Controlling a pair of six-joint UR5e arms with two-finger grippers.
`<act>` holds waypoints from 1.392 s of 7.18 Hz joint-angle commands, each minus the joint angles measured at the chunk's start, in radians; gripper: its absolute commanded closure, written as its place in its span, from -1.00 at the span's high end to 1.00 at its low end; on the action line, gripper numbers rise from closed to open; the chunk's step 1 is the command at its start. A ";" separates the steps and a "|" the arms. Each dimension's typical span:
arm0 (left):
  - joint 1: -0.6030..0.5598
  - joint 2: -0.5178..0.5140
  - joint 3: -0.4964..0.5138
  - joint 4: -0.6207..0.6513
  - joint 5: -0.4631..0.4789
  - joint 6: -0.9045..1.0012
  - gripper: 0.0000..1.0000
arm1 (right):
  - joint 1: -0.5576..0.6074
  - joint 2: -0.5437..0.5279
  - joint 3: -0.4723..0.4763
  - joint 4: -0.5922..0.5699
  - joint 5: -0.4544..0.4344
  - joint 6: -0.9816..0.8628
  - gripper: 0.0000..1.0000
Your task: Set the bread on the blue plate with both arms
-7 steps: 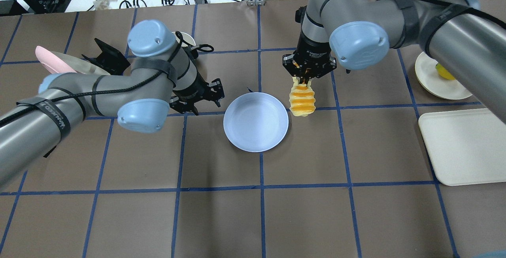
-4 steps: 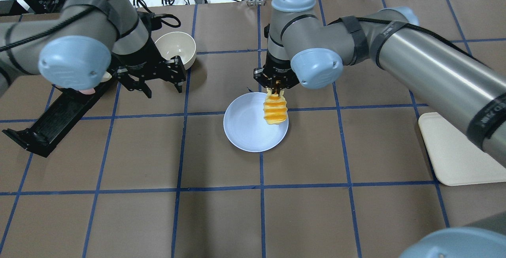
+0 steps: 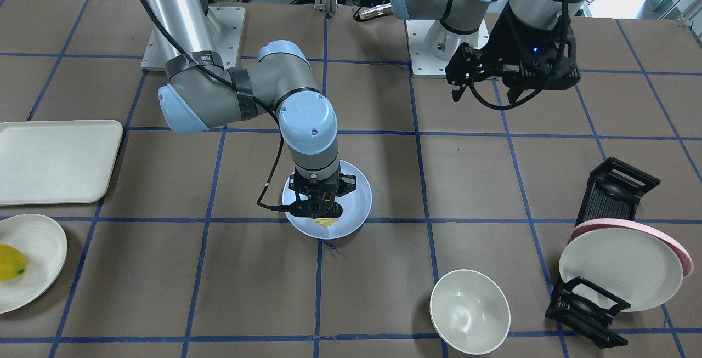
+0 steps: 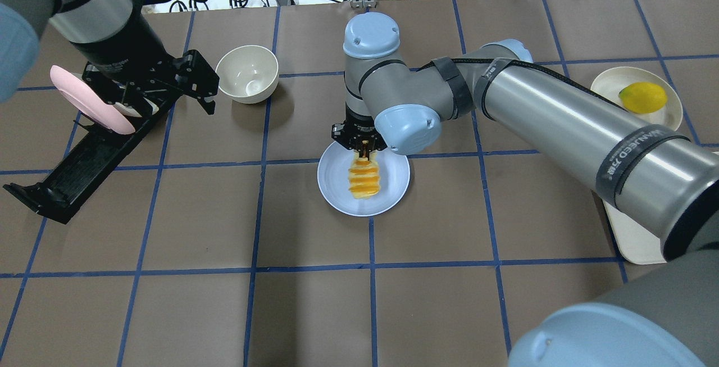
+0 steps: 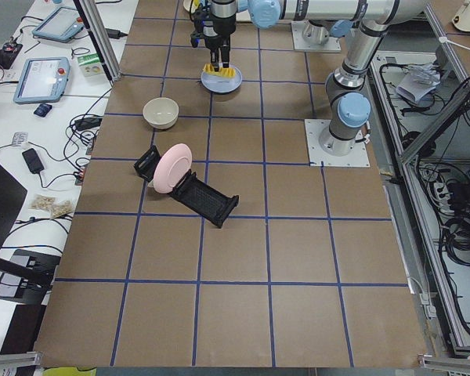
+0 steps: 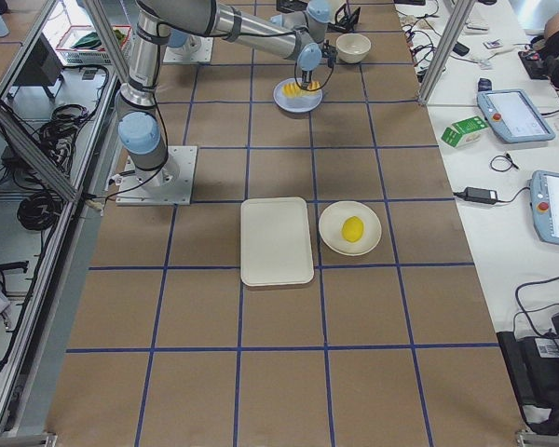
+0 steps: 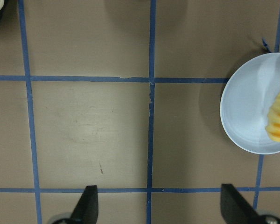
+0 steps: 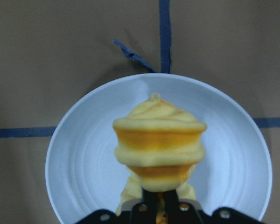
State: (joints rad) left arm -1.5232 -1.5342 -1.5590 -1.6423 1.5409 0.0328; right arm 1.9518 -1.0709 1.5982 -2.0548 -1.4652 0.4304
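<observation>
The blue plate (image 4: 337, 184) lies at the table's middle; it also shows in the front view (image 3: 359, 199) and the left wrist view (image 7: 245, 112). My right gripper (image 4: 364, 149) is shut on the far end of the bread (image 4: 364, 180), an orange-yellow ridged loaf. The loaf hangs over the plate's middle, as the right wrist view (image 8: 158, 144) shows. I cannot tell whether it touches the plate. My left gripper (image 4: 177, 105) is open and empty, raised well to the left of the plate near the rack; its fingers (image 7: 88, 203) stand wide apart.
A cream bowl (image 4: 247, 73) stands behind and left of the plate. A black rack (image 4: 84, 159) holds a pink plate (image 4: 90, 100) at far left. A cream plate (image 4: 612, 83) with a lemon (image 4: 643, 97) and a cream tray (image 3: 55, 160) are at far right.
My right gripper has carried the bread leftward from beside the plate's right rim to over its middle. My left arm has drawn back to the left, away from the plate, toward the rack.
</observation>
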 commanded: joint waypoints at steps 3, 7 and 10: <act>-0.020 0.005 0.036 -0.027 -0.005 0.004 1.00 | 0.013 0.020 0.006 -0.005 0.014 0.021 0.38; -0.032 0.014 0.030 0.039 -0.001 0.004 1.00 | -0.026 -0.001 -0.010 0.004 -0.006 -0.004 0.89; -0.031 0.019 -0.004 0.050 -0.010 0.006 1.00 | -0.186 -0.197 -0.009 0.161 -0.047 -0.135 1.00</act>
State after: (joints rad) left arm -1.5546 -1.5149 -1.5529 -1.5964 1.5344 0.0376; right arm 1.8358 -1.1827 1.5903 -1.9801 -1.5066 0.3518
